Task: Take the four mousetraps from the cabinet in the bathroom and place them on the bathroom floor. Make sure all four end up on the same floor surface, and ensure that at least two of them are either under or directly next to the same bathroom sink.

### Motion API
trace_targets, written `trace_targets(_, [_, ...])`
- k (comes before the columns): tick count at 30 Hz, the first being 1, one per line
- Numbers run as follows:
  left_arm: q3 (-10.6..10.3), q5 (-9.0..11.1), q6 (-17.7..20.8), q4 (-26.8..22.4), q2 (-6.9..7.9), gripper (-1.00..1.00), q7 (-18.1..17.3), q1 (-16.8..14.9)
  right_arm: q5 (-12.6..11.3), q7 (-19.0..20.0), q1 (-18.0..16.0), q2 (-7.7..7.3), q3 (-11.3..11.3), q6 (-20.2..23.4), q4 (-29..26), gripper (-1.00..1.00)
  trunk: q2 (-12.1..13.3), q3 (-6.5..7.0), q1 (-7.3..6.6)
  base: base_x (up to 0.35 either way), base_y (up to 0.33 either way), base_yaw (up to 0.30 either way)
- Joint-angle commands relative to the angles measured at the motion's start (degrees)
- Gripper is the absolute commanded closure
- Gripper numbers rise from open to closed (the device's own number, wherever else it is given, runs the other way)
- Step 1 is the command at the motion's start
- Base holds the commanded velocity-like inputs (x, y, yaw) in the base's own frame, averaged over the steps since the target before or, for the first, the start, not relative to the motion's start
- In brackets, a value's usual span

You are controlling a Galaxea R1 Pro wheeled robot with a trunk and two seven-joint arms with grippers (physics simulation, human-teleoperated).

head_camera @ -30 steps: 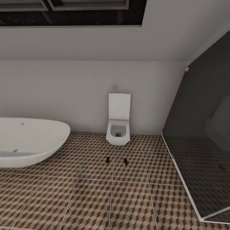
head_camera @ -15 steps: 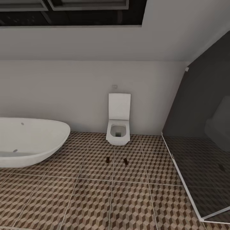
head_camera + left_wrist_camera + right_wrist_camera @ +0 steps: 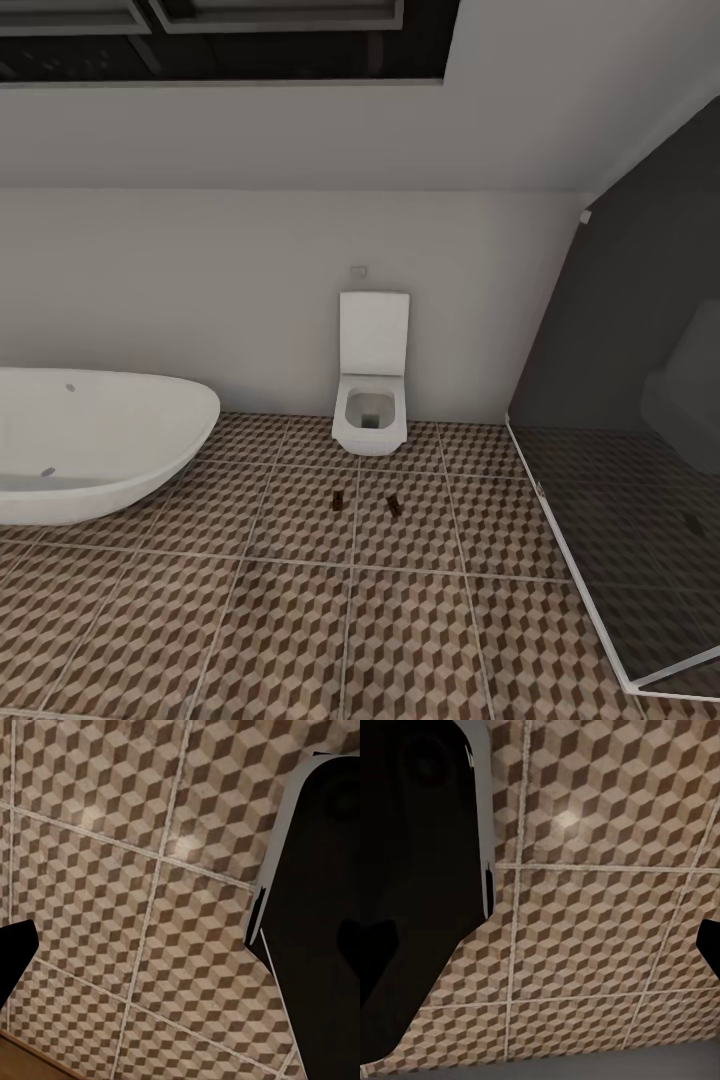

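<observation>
- Two small dark things, likely traps (image 3: 341, 501) and (image 3: 396, 505), lie on the floor (image 3: 300, 620) just in front of the toilet (image 3: 371, 415), near each other but apart. They are too small here to make out a spring bar or bait patch.
- Risk, as I judge it: those two lie by the toilet, not by a sink, so the condition of two traps beside one sink looks unmet. Leaving them there would fail that part.
- Second risk: the traps are flat and tiny on a busy cube pattern, so a wheel could roll over one, or a gripper could come down beside it instead of on it.
- Third risk: the glass screen (image 3: 600, 560) stands to the right and the tub (image 3: 100, 440) to the left; a wide turn of the base could clip either.
- The head view gives the room: wall, toilet, tub, screen, and both dark things.
- The left wrist view gives close tiles and grout, a dark robot part with a pale edge (image 3: 322, 930), and a wooden strip (image 3: 30, 1061) at one corner.
- The right wrist view gives tiles, a like dark part (image 3: 420, 870) and a grey band (image 3: 585, 1069).
- Left gripper and right gripper: I cannot tell whether their fingers are spread or pressed together.
</observation>
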Motion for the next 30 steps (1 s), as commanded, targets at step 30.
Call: trace_targets(30, [-0.5,0.3,-0.3,0.2,-0.03,-1.00,0.1,0.0,0.0,-0.1,0.0,0.00,0.1,0.1,0.0,-1.00,-0.1,-0.10,0.03,0.000,0.000,0.000])
